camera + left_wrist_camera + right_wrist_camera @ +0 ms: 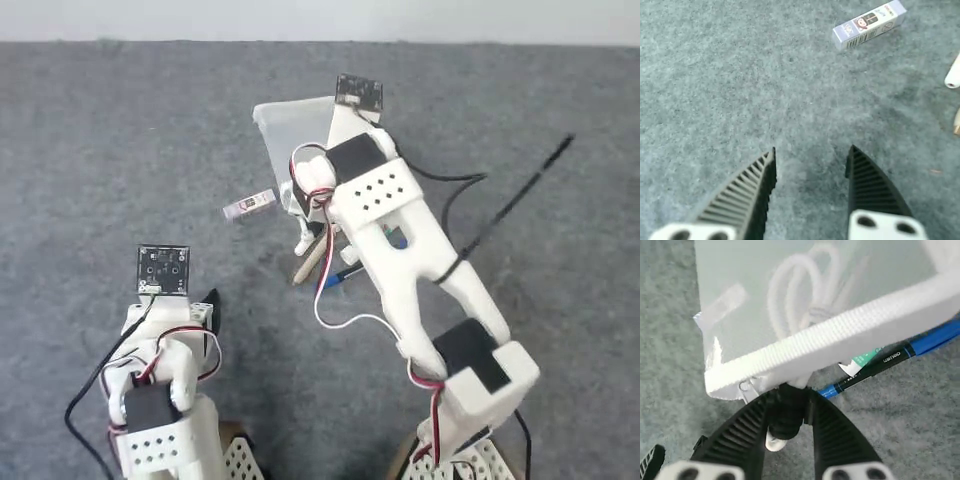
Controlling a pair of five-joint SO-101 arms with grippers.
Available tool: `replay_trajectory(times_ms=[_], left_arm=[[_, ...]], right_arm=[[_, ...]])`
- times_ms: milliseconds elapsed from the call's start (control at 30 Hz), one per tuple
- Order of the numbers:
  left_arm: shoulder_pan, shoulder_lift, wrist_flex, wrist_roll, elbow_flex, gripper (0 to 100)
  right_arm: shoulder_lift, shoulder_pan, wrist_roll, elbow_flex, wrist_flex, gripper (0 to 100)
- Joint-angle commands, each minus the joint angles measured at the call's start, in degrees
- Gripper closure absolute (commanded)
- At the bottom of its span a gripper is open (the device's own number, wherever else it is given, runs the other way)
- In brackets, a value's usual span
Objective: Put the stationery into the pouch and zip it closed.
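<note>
Grey, felt-like cloth covers the counter (pixel 90 150) from edge to edge, with a pale wall strip behind it.

The pouch (pixel 290 120) lies at the far side, partly under my right arm. It is frosted and see-through, milky white, with a broad white woven zip band (pixel 840 342) along one edge and a small metal pull (pixel 746 387) at its corner. Through the wall I can make out a white cord (pixel 790 295) coiled in loops inside.

My right fingers (pixel 789 399) sit right at that zip band, near the corner with the pull. They are drawn in narrow and pinch a dark piece (pixel 786 415), rounded, with a white stub (pixel 774 441) just below it. I cannot tell what that piece belongs to.

Several bits of stationery lie outside the pouch. A pen (pixel 900 352) with a blue and black barrel runs slantwise on the cloth just beside the zip band, one end passing under it. From above, its blue end pokes out from beneath my right arm. A pencil (pixel 312 258) of bare wood lies next to the pen, also half hidden by the arm. A small box (pixel 869 23), pale lilac with printed sides, rests flat on the counter to the left of the pouch, apart from it and from the pencil.

My left fingers (pixel 207 305) hang low over bare cloth at the near side, spread wide with nothing between them. Their ribbed black inner faces point toward the small box, which lies well ahead of the tips.
</note>
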Motion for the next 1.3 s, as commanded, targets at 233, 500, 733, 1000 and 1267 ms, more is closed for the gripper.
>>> replay_trajectory(times_ms=[233, 500, 733, 1000, 1267], left_arm=[[-0.26, -0.97, -2.02, 0.97, -1.63, 78], [-0.26, -0.97, -1.85, 0.97, -1.63, 78], [-0.35, -0.97, -1.58, 0.97, -1.63, 78], [-0.35, -0.88, -1.58, 0.97, -1.63, 78], [-0.35, -0.88, -1.58, 0.97, -1.63, 78]], right_arm=[[-6.81, 8.75, 0.79, -2.02, 0.40, 99.2], [-6.81, 14.11, -4.66, 2.81, 0.22, 99.1], [-7.34, 18.59, -4.75, 9.58, 0.40, 99.1], [-7.43, 22.20, -4.48, 12.22, 1.63, 98.5], [-10.77, 22.02, -4.48, 12.48, 5.14, 78.1]])
